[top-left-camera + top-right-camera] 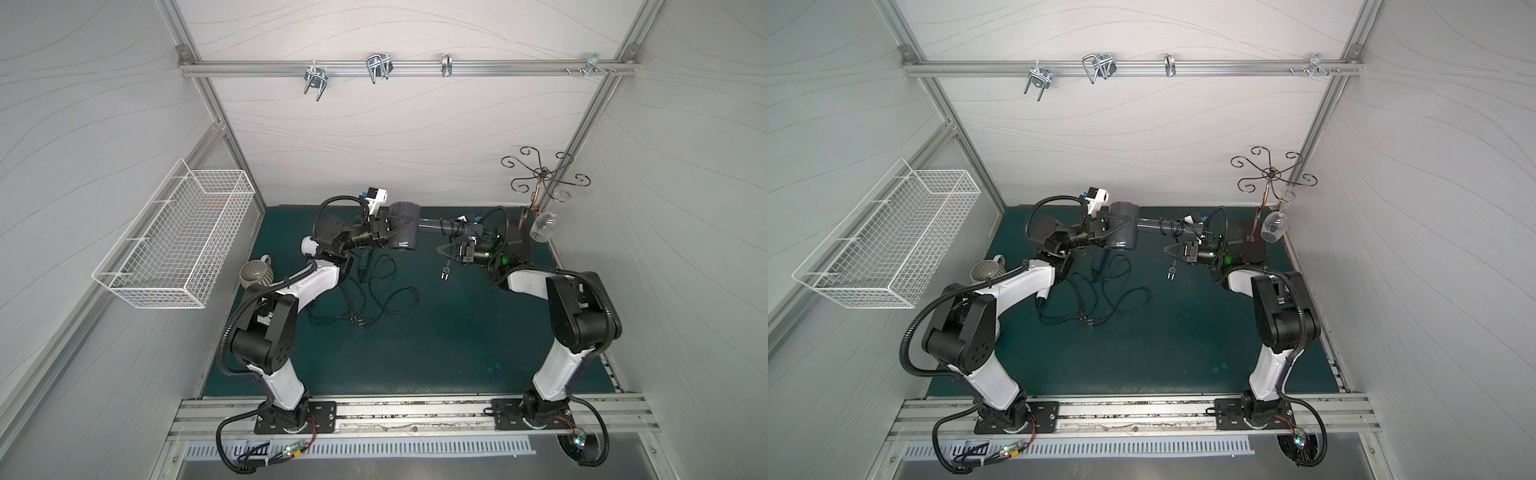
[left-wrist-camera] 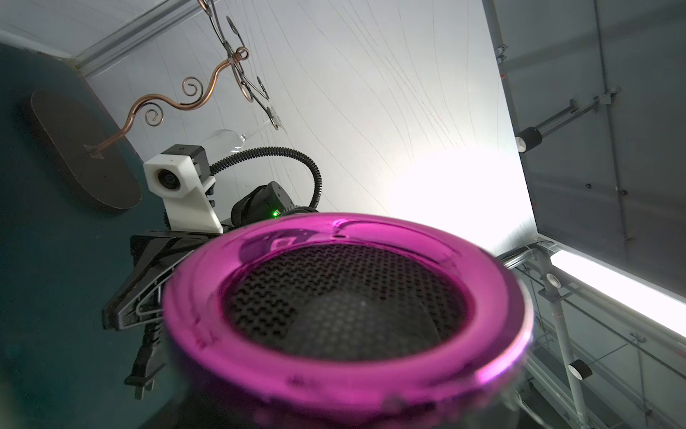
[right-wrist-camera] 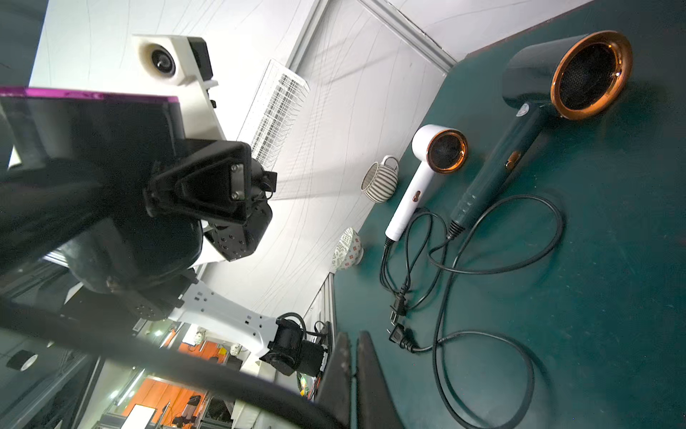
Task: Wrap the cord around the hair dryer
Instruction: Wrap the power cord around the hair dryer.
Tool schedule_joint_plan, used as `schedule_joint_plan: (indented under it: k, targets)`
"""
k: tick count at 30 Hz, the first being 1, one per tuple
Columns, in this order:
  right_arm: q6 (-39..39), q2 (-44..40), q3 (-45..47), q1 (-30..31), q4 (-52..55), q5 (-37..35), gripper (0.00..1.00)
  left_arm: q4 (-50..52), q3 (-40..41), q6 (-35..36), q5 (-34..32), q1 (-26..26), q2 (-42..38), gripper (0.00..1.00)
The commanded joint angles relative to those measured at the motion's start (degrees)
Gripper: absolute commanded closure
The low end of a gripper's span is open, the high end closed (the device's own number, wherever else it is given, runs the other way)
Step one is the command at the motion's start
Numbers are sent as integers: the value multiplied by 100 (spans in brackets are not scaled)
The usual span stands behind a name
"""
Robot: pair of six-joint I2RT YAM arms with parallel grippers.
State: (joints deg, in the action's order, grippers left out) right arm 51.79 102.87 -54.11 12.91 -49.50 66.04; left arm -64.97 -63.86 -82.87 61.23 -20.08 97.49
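The left gripper point(image 1: 395, 233) is clamped across the head of the dryer point(image 1: 405, 212), holding it clear of the mat point(image 1: 415, 353) near the back wall, with the handle pointing toward the right arm. Turns of cord point(image 1: 459, 227) sit round the handle's end. The right gripper point(image 1: 441, 251) is closed on the cord just short of the plug point(image 1: 444, 275) (which dangles below it). A white dryer point(image 3: 419, 185) and a green dryer point(image 3: 519, 111) lie on the mat.
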Motion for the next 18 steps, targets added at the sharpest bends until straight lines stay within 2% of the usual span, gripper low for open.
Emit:
schedule_joint_plan:
  k: [1,2,4,6,8,11,14,18]
  targets:
    - [-183,-24,-114,251,843,-501,100,-1589,-424,-169,-452,-49,-392,100]
    - [-552,-138,-111,410,1478,-808,100,-1589,-411,-176,-550,-49,-358,100]
    - [-861,-350,141,681,1826,-1348,100,-1589,-426,-139,-672,-49,-292,100]
    - [-531,-446,679,834,1332,-1872,100,-1581,-426,-85,-828,-20,-248,100]
    - [97,-487,1372,940,187,-2374,100,-1577,-359,-43,-1071,67,-214,100]
    - [217,-688,1876,1224,-346,-2751,100,-1589,-295,-62,-1291,204,-116,100]
    - [-442,-1163,1843,1645,754,-3212,100,-1589,-273,-79,-1367,232,-22,100]
    - [-341,-1577,2276,1761,775,-3837,100,-1598,-78,-117,-1728,325,-2,100]
